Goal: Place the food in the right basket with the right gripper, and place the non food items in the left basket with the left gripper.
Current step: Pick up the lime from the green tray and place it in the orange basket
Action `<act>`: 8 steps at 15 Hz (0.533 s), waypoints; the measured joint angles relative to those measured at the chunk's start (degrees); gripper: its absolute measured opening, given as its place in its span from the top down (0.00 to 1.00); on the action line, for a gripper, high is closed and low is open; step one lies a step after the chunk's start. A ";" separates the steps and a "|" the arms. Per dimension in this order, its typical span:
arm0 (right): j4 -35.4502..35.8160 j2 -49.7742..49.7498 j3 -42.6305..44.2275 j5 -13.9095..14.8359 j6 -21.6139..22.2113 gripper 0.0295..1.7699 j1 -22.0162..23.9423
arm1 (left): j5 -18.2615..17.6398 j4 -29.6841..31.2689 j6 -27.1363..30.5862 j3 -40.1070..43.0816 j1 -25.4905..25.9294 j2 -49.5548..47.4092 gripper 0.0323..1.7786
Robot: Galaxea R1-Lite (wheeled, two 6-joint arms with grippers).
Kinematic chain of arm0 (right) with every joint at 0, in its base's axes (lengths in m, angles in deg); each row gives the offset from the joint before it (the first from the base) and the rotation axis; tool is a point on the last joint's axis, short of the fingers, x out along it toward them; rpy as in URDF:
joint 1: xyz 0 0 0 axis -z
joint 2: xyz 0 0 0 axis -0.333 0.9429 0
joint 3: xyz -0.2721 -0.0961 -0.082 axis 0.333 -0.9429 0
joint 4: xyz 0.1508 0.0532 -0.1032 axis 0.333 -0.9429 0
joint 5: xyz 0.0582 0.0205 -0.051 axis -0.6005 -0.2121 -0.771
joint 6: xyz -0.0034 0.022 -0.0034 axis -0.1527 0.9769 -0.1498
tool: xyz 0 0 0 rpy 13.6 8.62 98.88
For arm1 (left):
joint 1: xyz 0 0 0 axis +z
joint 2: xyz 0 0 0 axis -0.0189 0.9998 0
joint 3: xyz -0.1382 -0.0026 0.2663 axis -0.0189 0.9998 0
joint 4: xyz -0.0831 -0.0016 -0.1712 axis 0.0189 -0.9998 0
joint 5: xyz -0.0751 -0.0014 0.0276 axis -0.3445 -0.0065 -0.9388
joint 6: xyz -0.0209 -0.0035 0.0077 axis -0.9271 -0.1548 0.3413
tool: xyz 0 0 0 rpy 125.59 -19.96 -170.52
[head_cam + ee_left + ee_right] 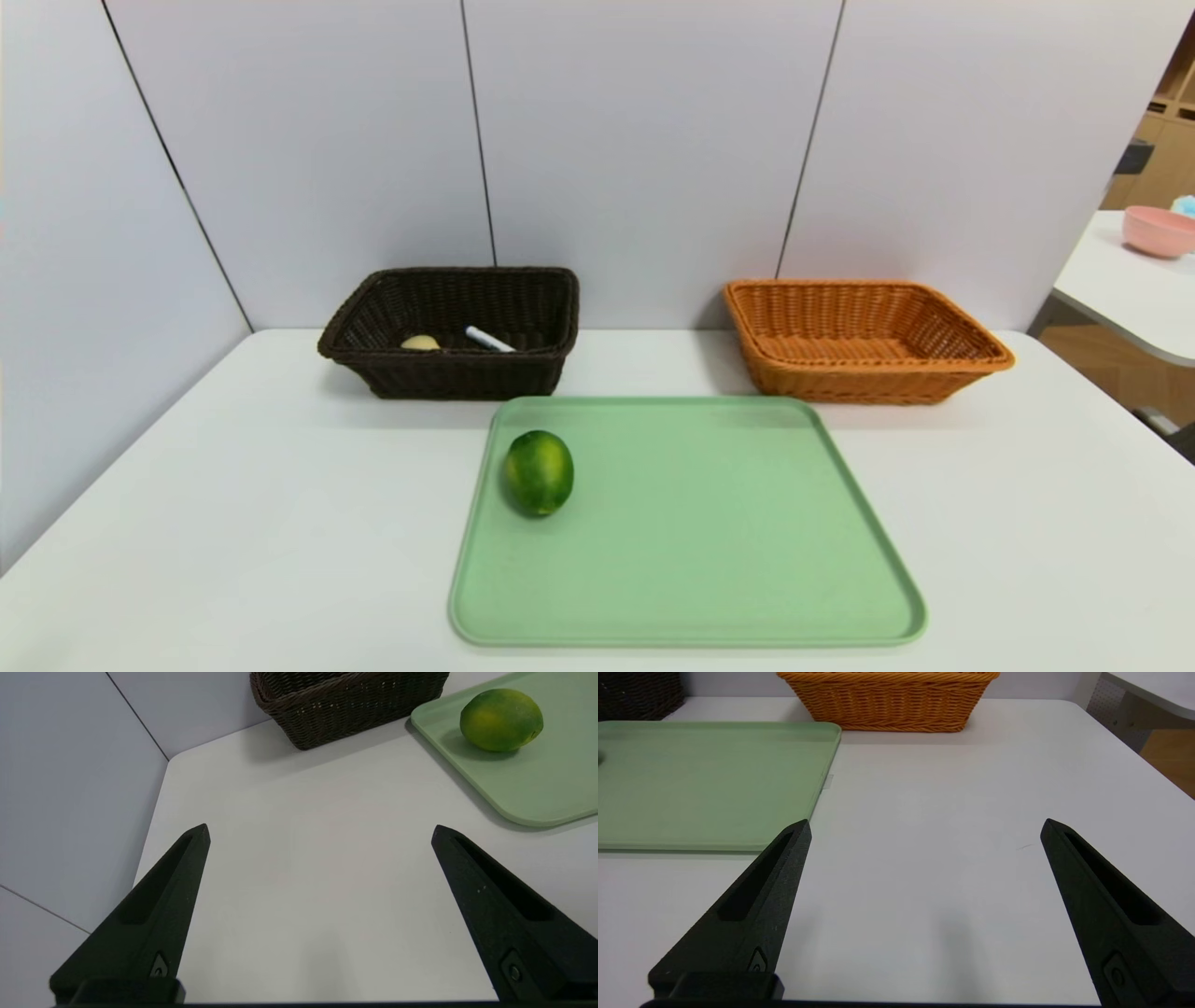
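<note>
Nearest to the robot, the left hand (320, 830) hangs low over the bare white surface (233, 523), with its two black fingers spread wide and nothing between them. The right hand (924, 826) waits the same way on the other side, wide open and empty, pointing out over the surface. A little farther out lies the green tray (700, 597), and the lime (539, 472) sits on it near its left edge. It is the only thing on the tray, and probably the last one to sort. Since it is food, it looks like a job for the right hand, which must reach across the tray to get it. Farther back, by the wall, stand the two baskets, well apart. The dark brown basket (448, 373) already holds the yellow spoon (420, 343) and the white marker (489, 339), so the left hand's work looks done. The orange basket (864, 378) has nothing in it yet.
</note>
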 joint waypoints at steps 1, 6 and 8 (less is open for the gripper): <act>0.00 0.00 0.00 -0.01 -0.02 0.04 0.02 | -0.11 0.09 0.06 2.29 0.43 -1.46 0.05; 0.02 0.00 0.00 -0.01 0.00 0.04 0.05 | 0.20 -0.02 -0.68 11.30 1.63 -10.50 0.05; 0.02 0.00 0.00 -0.01 0.00 0.04 0.02 | 0.52 0.52 -3.00 13.02 1.69 -13.18 0.05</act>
